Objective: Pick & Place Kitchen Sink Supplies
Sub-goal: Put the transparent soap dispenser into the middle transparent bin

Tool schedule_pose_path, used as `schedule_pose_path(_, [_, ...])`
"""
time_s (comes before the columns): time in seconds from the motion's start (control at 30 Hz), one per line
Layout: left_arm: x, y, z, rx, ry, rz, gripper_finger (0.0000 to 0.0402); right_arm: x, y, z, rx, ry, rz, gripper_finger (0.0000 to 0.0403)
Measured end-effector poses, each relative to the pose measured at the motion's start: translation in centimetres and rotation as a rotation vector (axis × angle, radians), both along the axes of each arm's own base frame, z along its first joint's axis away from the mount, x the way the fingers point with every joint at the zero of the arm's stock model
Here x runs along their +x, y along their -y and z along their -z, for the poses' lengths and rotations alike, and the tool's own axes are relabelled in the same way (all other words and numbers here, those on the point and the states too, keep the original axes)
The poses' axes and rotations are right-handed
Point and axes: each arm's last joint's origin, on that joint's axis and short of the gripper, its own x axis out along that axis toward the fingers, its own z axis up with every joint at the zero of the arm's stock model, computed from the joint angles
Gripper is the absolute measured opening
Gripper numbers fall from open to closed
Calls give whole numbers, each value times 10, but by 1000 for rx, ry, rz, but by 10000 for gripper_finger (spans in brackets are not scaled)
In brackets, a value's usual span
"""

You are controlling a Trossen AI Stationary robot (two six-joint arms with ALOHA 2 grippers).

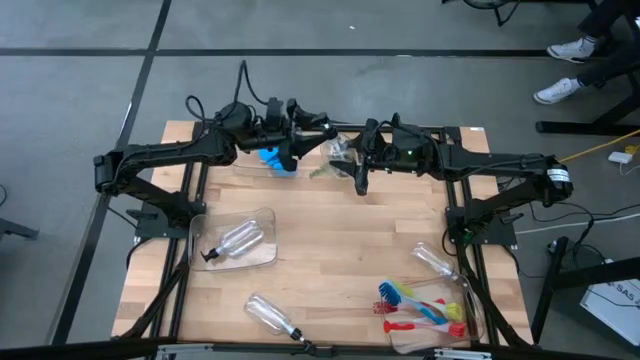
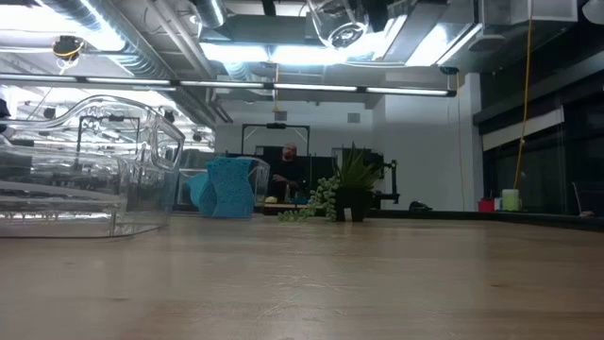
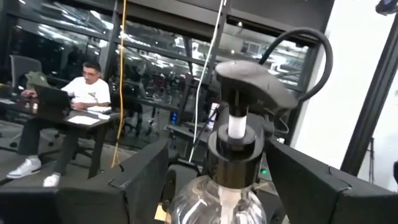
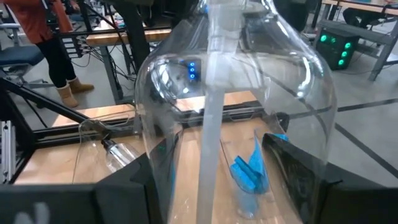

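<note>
Both arms meet over the far middle of the counter point(image 1: 330, 250), with one clear bottle point(image 1: 345, 150) between them, well above the surface. The left gripper point(image 3: 214, 186) has its jaws part open around the bottle's neck just under the black pump top point(image 3: 252, 78). The right gripper point(image 4: 217, 186) has its jaws on either side of the bottle's clear body, which fills its wrist view; they appear to grip it, though contact is not plainly shown. The blue sponge point(image 1: 275, 160) stands in a clear bin point(image 1: 255, 168) just beside the left gripper. Other supplies lie nearer the front: one bottle in a bin point(image 1: 262, 222) at front left, another bottle point(image 1: 272, 316) loose at the front edge, a fourth point(image 1: 436, 262) at right, and the brushes point(image 1: 420, 308) at front right. Judged step: a handover of the bottle between arms. To do it well, one gripper should confirm a firm hold before the other releases, and the releasing jaws should open fully and withdraw straight, without twisting the smooth body. The bottle is slippery; keep it level and clear of the sponge bin.
</note>
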Motion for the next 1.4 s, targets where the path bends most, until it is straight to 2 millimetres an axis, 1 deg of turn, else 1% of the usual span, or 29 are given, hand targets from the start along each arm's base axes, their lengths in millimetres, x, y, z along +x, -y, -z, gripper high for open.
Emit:
schedule_pose_path(0.4, [3, 10, -2, 11, 26, -75, 265, 1, 3, 1, -1, -4, 10, 216])
schedule_pose_path(0.53, [3, 9, -2, 1, 26, -74, 265, 3, 3, 4, 0, -11, 10, 216])
schedule_pose_path(0.73, [10, 7, 5, -15, 7, -71, 265, 4, 3, 4, -1, -9, 10, 216])
schedule_pose_path(0.9, [11, 6, 6, -21, 7, -91, 262, 4, 3, 4, -1, -9, 10, 216])
schedule_pose_path(0.97, [11, 6, 6, -21, 10, -94, 254, 4, 3, 4, -1, -9, 11, 216])
schedule_pose_path(1.07, [11, 5, 6, -17, 11, -88, 231, 4, 3, 4, -1, -9, 11, 216])
schedule_pose_path(1.33, [11, 7, 6, 48, 3, -18, 138, 4, 3, 4, 4, -10, -2, 216])
schedule_pose_path(1.4, [10, 7, 6, 67, 2, 5, 128, 4, 4, 4, 18, -6, -31, 216])
